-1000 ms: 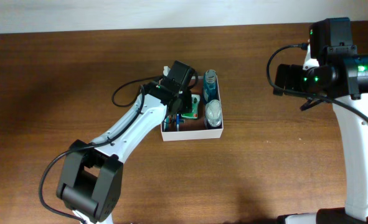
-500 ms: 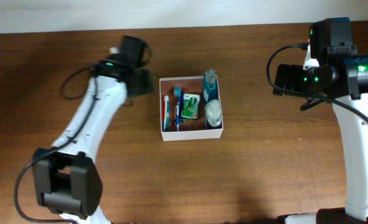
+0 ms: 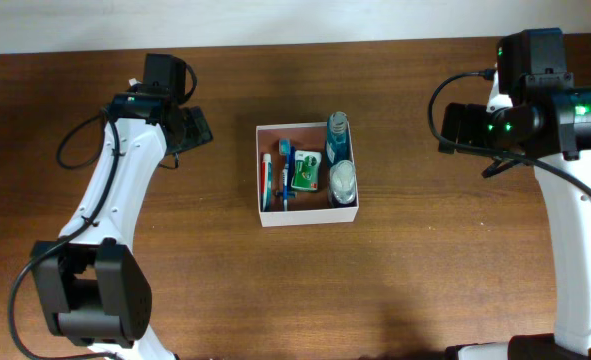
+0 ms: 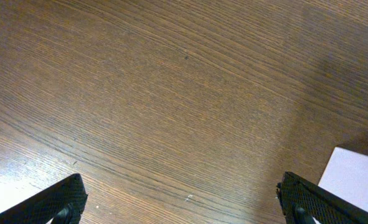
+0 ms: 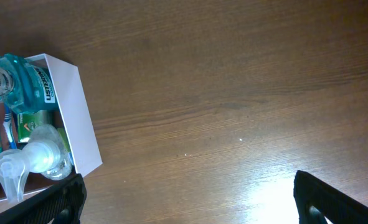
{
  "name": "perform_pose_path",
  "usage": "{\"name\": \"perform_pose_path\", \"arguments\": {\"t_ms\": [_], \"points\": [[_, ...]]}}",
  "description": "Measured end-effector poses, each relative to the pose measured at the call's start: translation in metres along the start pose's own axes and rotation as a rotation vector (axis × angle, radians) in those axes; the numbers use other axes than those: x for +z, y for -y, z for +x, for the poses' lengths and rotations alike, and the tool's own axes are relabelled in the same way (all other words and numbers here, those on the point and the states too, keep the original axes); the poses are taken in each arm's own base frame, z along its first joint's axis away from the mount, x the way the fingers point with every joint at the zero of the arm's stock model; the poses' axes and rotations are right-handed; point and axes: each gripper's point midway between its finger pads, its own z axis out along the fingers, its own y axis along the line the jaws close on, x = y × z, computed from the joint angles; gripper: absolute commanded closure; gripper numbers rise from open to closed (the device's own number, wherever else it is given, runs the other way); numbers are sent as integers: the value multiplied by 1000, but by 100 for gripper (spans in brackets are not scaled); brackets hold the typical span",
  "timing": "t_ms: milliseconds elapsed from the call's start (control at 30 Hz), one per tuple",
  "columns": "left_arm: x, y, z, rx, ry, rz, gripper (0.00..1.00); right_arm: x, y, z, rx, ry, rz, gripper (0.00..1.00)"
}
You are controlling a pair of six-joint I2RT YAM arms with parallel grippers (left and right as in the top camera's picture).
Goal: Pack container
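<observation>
Fingers (image 4: 53, 202) of left gripper (image 4: 184, 208) and right gripper (image 5: 187, 202) spread wide, empty. Risk: a low approach could snag the thin rim of the shallow square white-walled container (image 3: 310, 215), shifting it.

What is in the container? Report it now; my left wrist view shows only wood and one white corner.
Observer: Along the right wall of the container lie a blue bottle and a clear pump bottle.
Operator: Give me the left hand's position against it.
Observer: The left hand is over the table to the left of the container, apart from it, open and empty.
</observation>
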Motion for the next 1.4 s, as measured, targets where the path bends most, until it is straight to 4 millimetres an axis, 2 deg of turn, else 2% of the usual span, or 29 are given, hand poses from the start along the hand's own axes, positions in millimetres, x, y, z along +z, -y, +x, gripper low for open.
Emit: {"name": "perform_pose_path", "arguments": {"t_ms": [1000,1067,1133,1233,1300,1367,1400], "points": [[0,0,0,0,0,0,1,-2,0,0,1,5,-1,2],[0,0,0,0,0,0,1,-10,1,1,4,28,-7,2],[0,0,0,0,0,0,1,-28,4,3,10,77,-18,2],[0,0,0,0,0,-1,1,-74,13,14,26,209,-50,2],[0,0,0,0,0,-1,1,-103,25,37,40,303,-55,2],[0,0,0,1,-2,-1,1,-114,34,54,52,372,-52,2],[0,0,0,0,1,-1,1,-118,42,74,64,432,-51,2]]}}
